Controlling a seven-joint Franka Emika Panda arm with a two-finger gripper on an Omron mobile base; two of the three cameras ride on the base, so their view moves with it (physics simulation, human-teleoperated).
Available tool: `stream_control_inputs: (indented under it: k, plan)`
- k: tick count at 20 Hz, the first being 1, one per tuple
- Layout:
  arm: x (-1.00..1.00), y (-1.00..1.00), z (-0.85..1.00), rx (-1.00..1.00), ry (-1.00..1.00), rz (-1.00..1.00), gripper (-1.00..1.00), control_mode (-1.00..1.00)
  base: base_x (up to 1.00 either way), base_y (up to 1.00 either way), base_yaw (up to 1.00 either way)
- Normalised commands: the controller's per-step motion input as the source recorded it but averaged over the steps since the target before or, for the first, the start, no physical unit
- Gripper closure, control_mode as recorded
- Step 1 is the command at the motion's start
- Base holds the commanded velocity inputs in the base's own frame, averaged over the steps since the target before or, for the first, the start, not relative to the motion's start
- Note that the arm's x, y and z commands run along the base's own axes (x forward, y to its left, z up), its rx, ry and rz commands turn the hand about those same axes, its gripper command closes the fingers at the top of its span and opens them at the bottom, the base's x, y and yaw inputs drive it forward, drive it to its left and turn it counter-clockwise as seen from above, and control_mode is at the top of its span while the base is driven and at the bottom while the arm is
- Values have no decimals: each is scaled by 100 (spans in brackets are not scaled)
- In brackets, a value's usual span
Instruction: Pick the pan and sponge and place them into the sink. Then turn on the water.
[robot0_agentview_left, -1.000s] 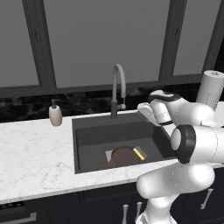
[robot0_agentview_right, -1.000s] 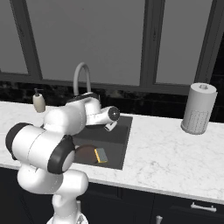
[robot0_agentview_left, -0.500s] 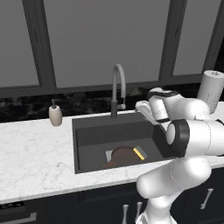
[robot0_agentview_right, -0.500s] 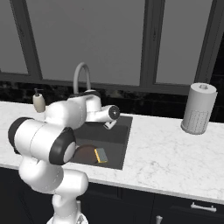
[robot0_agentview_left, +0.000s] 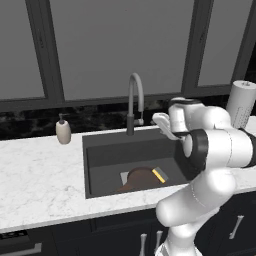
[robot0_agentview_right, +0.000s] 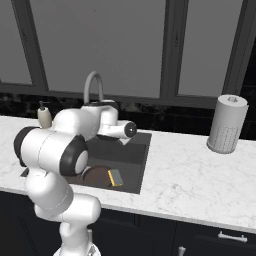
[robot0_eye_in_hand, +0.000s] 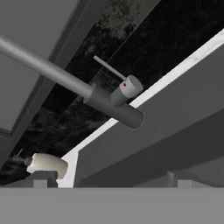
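Note:
The reddish-brown pan (robot0_agentview_left: 141, 177) (robot0_agentview_right: 95, 176) lies at the bottom of the dark grey sink (robot0_agentview_left: 100, 167) (robot0_agentview_right: 134, 152). The yellow sponge (robot0_agentview_left: 159, 175) (robot0_agentview_right: 116, 177) rests beside it, on the pan's right. My gripper (robot0_agentview_left: 157, 120) (robot0_eye_in_hand: 109, 181) hovers above the sink's back right part, pointing at the base of the gooseneck faucet (robot0_agentview_left: 135, 97) (robot0_agentview_right: 93, 82) (robot0_eye_in_hand: 114, 109). It is open and holds nothing. In the hand view the faucet's thin lever (robot0_eye_in_hand: 109, 68) sticks out a short way ahead of the fingertips (robot0_eye_in_hand: 40, 180). No water runs from the spout.
A beige soap dispenser (robot0_agentview_left: 63, 132) (robot0_agentview_right: 44, 116) (robot0_eye_in_hand: 46, 164) stands on the marble counter left of the sink. A paper towel roll (robot0_agentview_left: 243, 102) (robot0_agentview_right: 227, 124) stands far right. Dark backsplash and windows close off the back.
The hand has edged a little toward the faucet base while the elbow swung. The jaws stayed wide. Pan and sponge have not moved.

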Motion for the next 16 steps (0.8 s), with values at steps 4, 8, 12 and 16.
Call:
stream_control_inputs:
  k: [4,8,12,16]
  plan:
    - [36,2,0,6,0,-1,-100,-100,0,0,0]
    - [39,0,0,4,0,-2,-100,-100,0,0,0]
    - [31,0,0,0,0,-3,-100,-100,0,0,0]
    - [32,0,0,0,0,-1,-100,-100,0,0,0]
